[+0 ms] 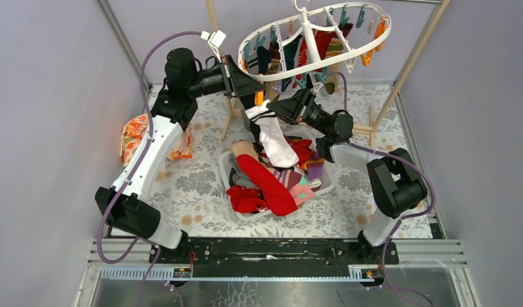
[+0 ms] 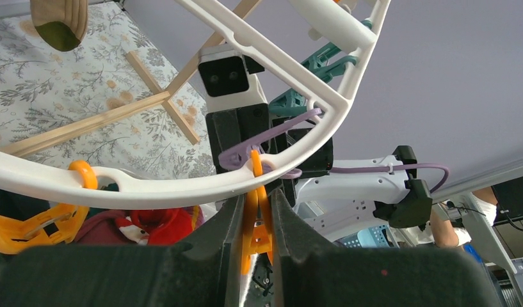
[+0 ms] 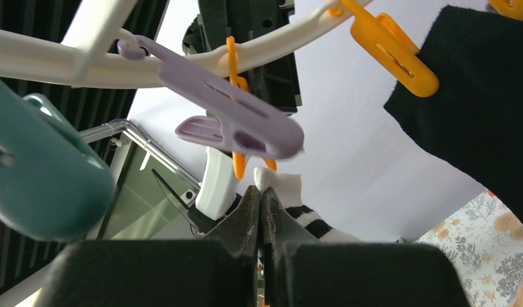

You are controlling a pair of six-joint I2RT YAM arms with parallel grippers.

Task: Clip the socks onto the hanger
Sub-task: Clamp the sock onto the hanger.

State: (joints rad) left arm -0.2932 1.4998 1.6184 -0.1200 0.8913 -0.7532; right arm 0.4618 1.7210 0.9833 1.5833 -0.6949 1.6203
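The white oval hanger [image 1: 310, 45] hangs at the back with several socks clipped to it. My left gripper [image 2: 257, 201] is shut on an orange clip [image 2: 258, 233] that dangles from the hanger's rim [image 2: 150, 185]. Just right of it, my right gripper [image 3: 260, 192] is shut on the cuff of a white sock with black stripes [image 3: 284, 182]; the cuff's tip sits directly below that orange clip's [image 3: 236, 163] tips. From above, this sock [image 1: 273, 137] hangs down over the pile of loose socks [image 1: 278, 182].
A lilac clip [image 3: 233, 118] and a teal clip [image 3: 41, 173] hang close to my right fingers. A black sock [image 3: 476, 96] hangs from another orange clip [image 3: 393, 51]. The pile lies in a white basket [image 1: 224, 171]. Wooden poles [image 1: 412, 64] stand behind, an orange floral cloth [image 1: 134, 137] at left.
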